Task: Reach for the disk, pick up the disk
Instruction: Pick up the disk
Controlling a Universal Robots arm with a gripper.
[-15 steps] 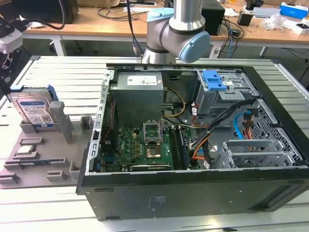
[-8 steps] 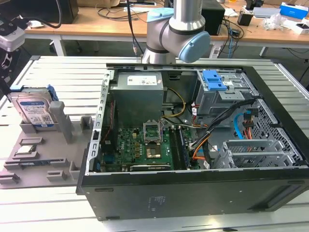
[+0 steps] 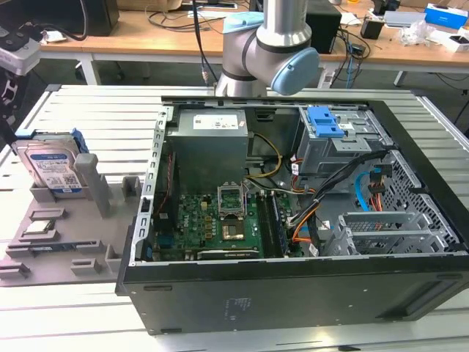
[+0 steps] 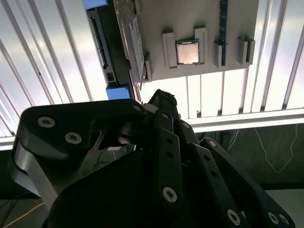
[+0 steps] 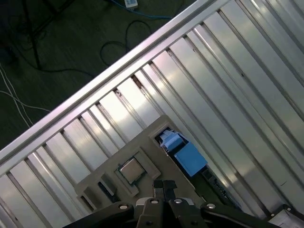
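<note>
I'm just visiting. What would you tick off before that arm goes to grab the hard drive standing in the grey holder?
1. Disk in view, standing on edge in the grey holder: ok.
2. Nothing lying on top of the disk: ok.
3. Gripper empty: ok.
4. Gripper open for the grasp: not ok, it is shut.
5. Gripper touching the disk: not ok, they are apart.
6. Clear way down to the disk: cannot tell.
</note>
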